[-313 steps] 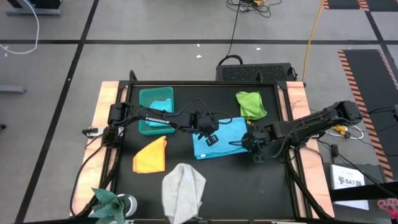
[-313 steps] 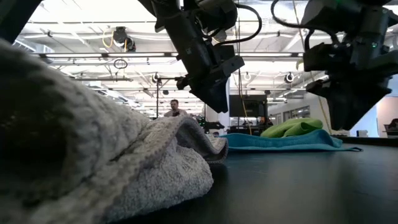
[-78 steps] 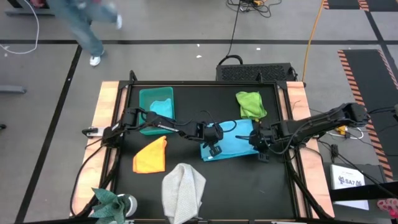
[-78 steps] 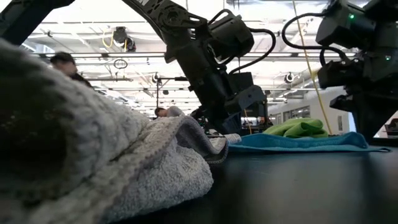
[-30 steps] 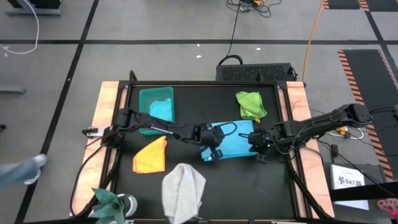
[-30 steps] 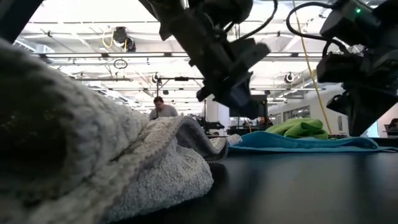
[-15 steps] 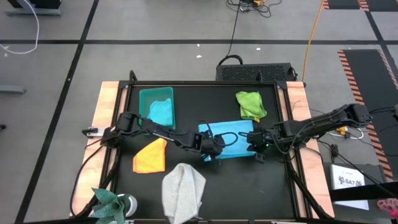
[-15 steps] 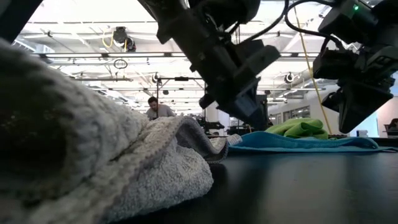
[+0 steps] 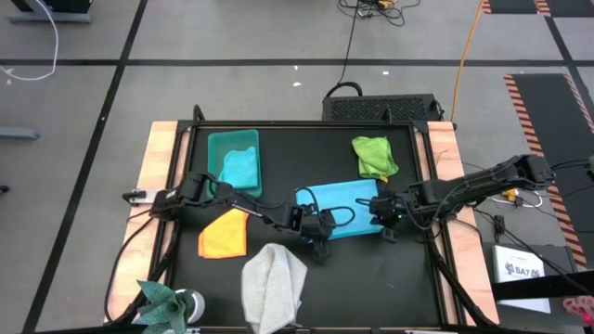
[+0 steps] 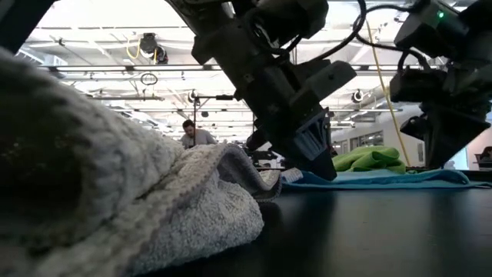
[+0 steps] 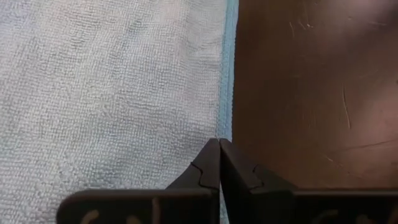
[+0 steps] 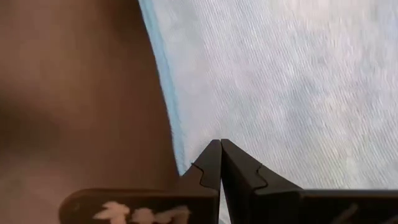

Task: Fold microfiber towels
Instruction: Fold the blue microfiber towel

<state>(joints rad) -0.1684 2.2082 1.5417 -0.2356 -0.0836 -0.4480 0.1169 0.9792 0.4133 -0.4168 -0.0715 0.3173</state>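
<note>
The light blue towel (image 9: 342, 204) lies flat on the black table, folded to a rectangle; in the low view it is a thin strip (image 10: 384, 178). My left gripper (image 9: 325, 243) is shut. Its tips (image 11: 219, 143) are at the towel's near hemmed edge (image 11: 229, 93), by the near left corner. My right gripper (image 9: 388, 232) is shut too, with its tips (image 12: 221, 144) over the towel just inside the near edge (image 12: 163, 93), by the near right corner. An orange-yellow towel (image 9: 225, 232), a grey towel (image 9: 274, 283) and a lime green towel (image 9: 374, 156) lie spread around. My left gripper comes down slanting from the table's left, with its shut fingertips (image 10: 327, 171) at the blue towel's near hem (image 11: 227, 127); I cannot tell whether they touch it. My right gripper hangs shut over the towel's near right corner (image 12: 205, 124); whether it touches the cloth, I cannot tell.
A teal bin (image 9: 216, 148) with a teal cloth (image 9: 243, 167) in it stands at the far left. The grey towel fills the low view's near left (image 10: 115, 192). A small plant (image 9: 167, 301) sits at the near left corner. Bare table lies near right of the blue towel.
My left gripper has gone down and toward the table's near edge, from above the blue towel's left part to its near edge by the left corner, and has shut. The towel has stayed flat.
</note>
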